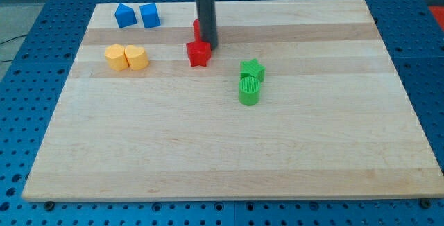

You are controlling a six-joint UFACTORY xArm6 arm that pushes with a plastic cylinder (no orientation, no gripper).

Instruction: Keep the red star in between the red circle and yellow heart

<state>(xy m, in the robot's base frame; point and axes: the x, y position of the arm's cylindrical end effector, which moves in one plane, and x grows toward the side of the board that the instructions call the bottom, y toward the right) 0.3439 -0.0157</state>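
The red star (198, 53) lies on the wooden board (229, 150) a little left of centre, near the view's top. My tip (210, 46) touches the star's upper right edge. The red circle (197, 27) sits just above the star and is mostly hidden behind my rod. Two yellow blocks lie side by side at the left: one (116, 57) and the other (137, 57). I cannot tell which one is the heart.
Two blue blocks (125, 16) (150, 15) sit near the top left edge. A green star (252, 68) and a green cylinder (249, 91) touch each other right of centre. The board rests on a blue perforated table (28, 59).
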